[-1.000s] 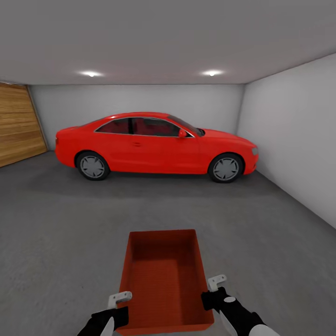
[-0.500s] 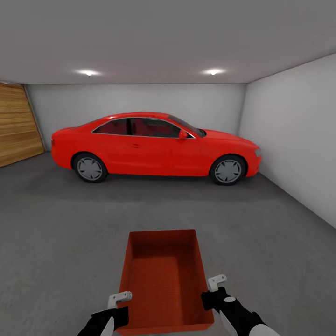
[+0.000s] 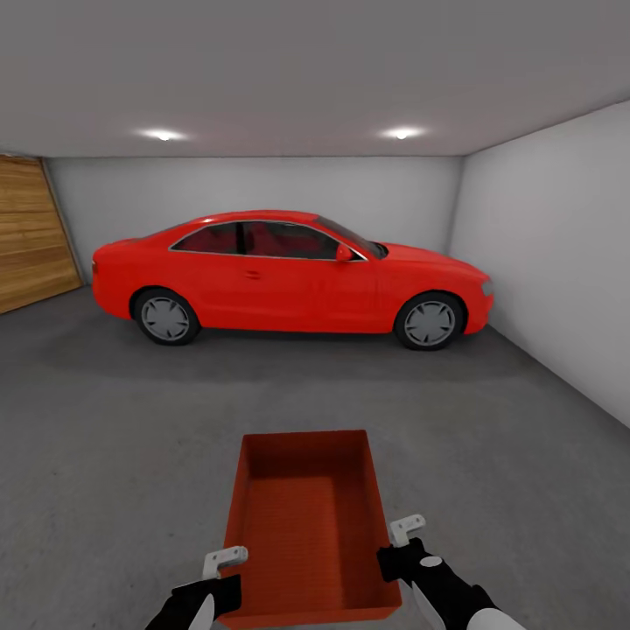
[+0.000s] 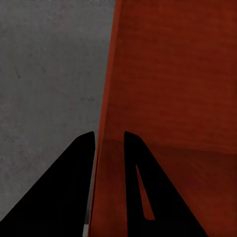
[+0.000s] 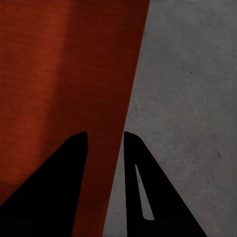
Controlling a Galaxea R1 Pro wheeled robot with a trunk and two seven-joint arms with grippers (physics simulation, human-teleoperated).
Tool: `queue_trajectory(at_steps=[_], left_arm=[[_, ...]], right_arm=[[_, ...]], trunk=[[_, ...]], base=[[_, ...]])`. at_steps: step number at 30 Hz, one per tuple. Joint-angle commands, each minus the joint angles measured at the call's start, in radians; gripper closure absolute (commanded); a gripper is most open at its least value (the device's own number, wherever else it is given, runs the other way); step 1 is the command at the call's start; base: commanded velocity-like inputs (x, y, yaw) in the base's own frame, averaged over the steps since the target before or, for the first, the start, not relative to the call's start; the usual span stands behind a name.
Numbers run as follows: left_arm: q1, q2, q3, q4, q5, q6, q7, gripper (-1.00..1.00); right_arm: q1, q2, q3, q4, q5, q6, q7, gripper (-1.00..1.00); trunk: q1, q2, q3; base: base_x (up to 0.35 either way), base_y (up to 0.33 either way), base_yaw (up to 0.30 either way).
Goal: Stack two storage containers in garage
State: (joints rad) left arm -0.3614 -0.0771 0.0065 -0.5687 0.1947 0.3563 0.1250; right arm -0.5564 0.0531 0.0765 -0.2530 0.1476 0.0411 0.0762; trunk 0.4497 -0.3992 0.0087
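Note:
I hold one red-orange open-top storage container (image 3: 306, 521) in front of me above the dark grey concrete floor (image 3: 114, 455) of the garage. My left gripper (image 3: 229, 582) is shut on its left wall, and in the left wrist view the thin wall (image 4: 106, 108) runs between the two black fingers (image 4: 64, 192). My right gripper (image 3: 391, 551) is shut on the right wall; the right wrist view has that wall (image 5: 128, 98) pinched between its fingers (image 5: 148, 187). The container is empty inside.
A red car (image 3: 289, 276) is parked side-on across the far part of the room. A wooden garage door (image 3: 31, 232) stands at the left, and a white wall (image 3: 560, 254) runs along the right. Open concrete lies between me and the car.
The whole view has drifted slightly, so the car appears a little larger. The container and both grippers hold the same place in the picture.

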Motion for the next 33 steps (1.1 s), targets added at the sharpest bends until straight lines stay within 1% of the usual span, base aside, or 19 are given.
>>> queue_trajectory(at_steps=[1,26,33], left_arm=[[0.001,-0.001,0.000,0.001,-0.006,0.007,0.012,1.00],[0.001,0.000,0.000,0.001,-0.006,0.008,0.012,1.00],[0.001,-0.001,0.000,0.001,-0.006,0.008,0.012,1.00]], right_arm=[[0.000,0.039,0.002,-0.005,-0.001,-0.007,0.031,1.00],[0.000,0.039,0.002,-0.004,-0.002,-0.006,0.030,1.00],[0.000,0.039,0.002,-0.004,-0.002,-0.006,0.031,1.00]], trunk=[[0.000,-0.001,0.000],[0.000,-0.001,-0.002],[0.000,-0.001,-0.002]], base=[[0.000,0.000,0.000],[0.000,0.000,-0.001],[0.000,0.000,-0.195]])
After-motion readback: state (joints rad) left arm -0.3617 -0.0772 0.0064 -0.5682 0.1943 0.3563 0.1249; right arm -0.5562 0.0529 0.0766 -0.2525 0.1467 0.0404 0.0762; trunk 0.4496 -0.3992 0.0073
